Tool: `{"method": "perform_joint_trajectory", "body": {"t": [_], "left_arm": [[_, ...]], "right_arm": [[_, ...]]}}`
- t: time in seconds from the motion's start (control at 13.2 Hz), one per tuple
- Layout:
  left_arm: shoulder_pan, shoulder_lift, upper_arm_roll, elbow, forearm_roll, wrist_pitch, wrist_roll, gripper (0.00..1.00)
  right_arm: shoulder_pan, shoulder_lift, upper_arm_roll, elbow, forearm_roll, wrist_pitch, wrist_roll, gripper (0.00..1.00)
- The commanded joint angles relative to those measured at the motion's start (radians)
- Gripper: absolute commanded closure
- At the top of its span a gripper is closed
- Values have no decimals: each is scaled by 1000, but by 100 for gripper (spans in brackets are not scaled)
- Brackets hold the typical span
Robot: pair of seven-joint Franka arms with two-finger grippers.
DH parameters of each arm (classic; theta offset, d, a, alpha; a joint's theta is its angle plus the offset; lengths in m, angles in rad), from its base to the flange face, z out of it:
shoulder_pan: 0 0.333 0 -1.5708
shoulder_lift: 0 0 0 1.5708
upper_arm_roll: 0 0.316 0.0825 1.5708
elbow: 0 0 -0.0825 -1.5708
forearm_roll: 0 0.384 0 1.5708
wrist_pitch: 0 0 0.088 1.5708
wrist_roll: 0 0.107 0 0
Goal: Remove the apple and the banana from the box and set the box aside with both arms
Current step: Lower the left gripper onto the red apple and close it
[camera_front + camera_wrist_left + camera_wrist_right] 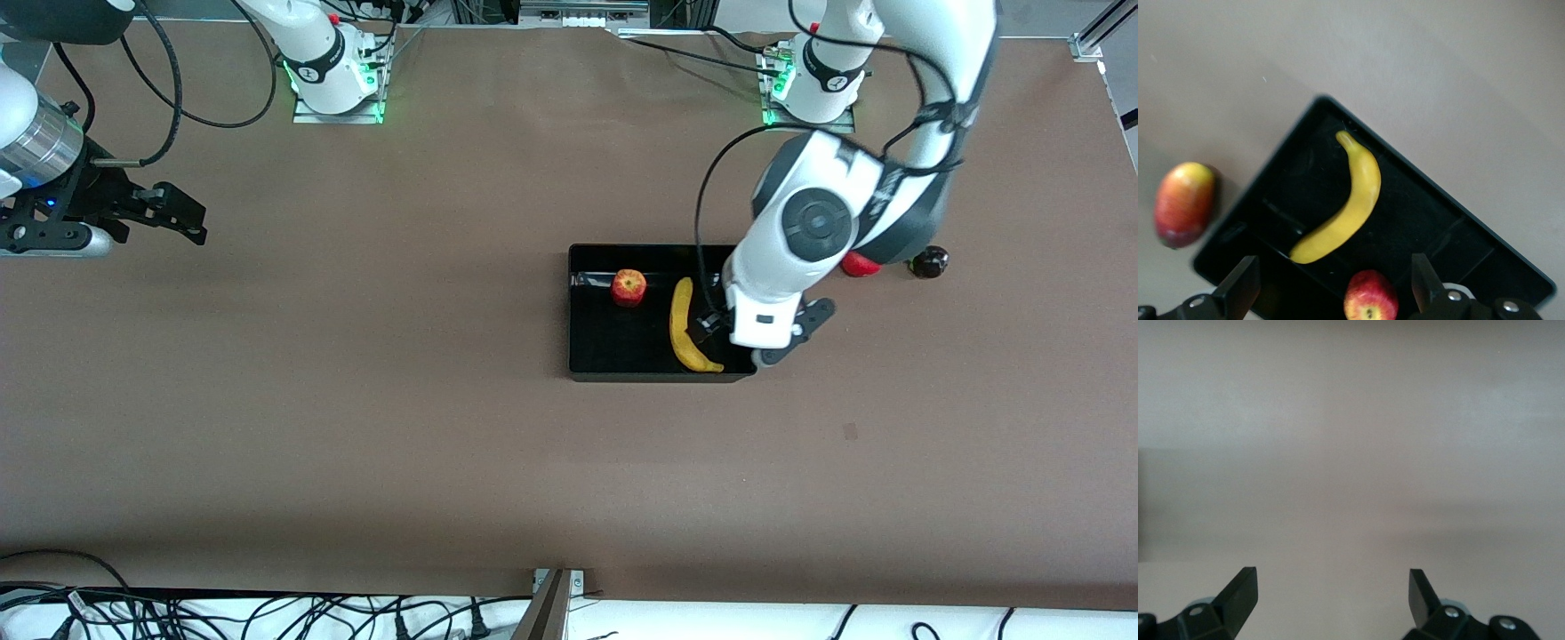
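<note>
The black box [587, 356] lies mid-table, toward the left arm's end. In it are a red apple with yellow patches [629, 287] and a curved yellow banana [686, 333]. My left gripper [756, 342] hangs open over the box's end nearest the left arm, beside the banana. The left wrist view shows the banana [1346, 200], the apple [1369, 298] and the box wall [1511, 257] below the open left gripper [1334, 261], with nothing between its fingers. My right gripper [197, 218] waits open over bare table at the right arm's end; the right gripper [1331, 573] holds nothing.
A red fruit [860, 264] lies on the table beside the box, partly hidden by the left arm, and another, red-yellow fruit [1183, 203] appears in the left wrist view. A dark round fruit [929, 262] sits beside the red fruit. Brown tabletop [356, 400] spreads around.
</note>
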Motion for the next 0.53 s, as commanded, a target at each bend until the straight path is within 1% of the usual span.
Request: {"method": "perform_joint_trajectory", "body": {"t": [0.0, 0.23, 0.38, 0.45], "left_arm": [[-42, 85, -13, 18, 6, 67, -93, 0], [-77, 129, -30, 18, 7, 92, -129, 0], [-77, 158, -55, 18, 3, 101, -137, 0], [-77, 170, -58, 16, -14, 128, -137, 0]], "right_arm": [[0, 2, 2, 10, -8, -2, 0, 0], [0, 2, 2, 10, -8, -2, 0, 0], [0, 2, 2, 10, -8, -2, 0, 0], [0, 2, 2, 10, -8, -2, 0, 0]]}}
